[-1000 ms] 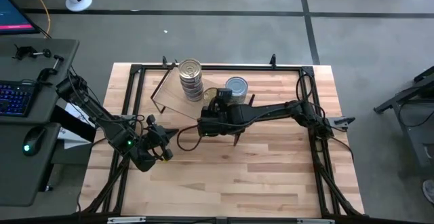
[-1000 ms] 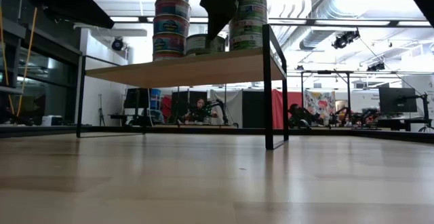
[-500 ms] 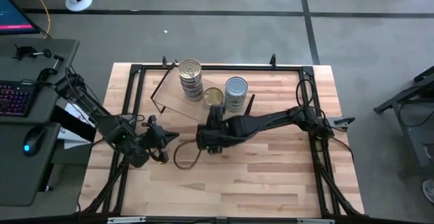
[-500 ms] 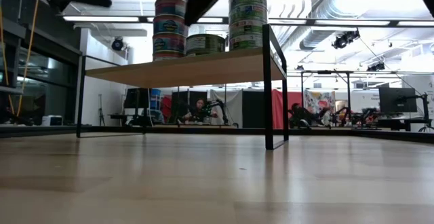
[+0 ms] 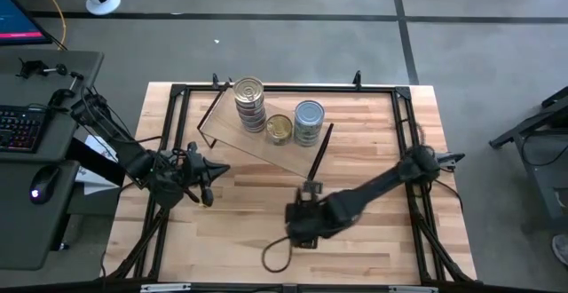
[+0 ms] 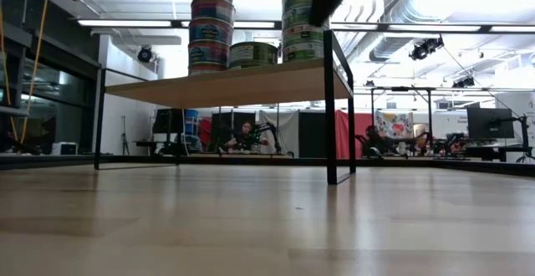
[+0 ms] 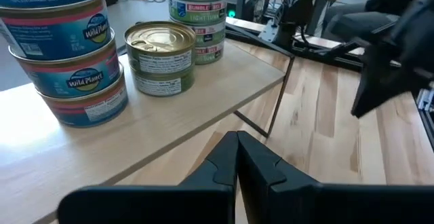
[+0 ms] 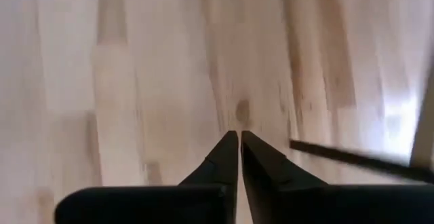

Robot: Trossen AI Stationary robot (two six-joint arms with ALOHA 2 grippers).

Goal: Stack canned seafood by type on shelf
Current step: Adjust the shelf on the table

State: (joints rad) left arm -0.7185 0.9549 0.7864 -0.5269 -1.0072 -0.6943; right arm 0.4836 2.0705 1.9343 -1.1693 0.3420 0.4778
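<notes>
Round metal tins (image 5: 279, 128) on smooth pale-wood shelf (image 5: 232, 131)

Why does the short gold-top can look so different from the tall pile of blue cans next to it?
The gold-topped, green-labelled can sits alone, one tin high; the tall stack of blue-labelled cans is several tins piled up. The single can's pull-tab lid shows in the left wrist view; there the stack's top runs out of the picture, showing only sides. Both are round tins standing upright on the light-wood shelf, side by side.
</notes>
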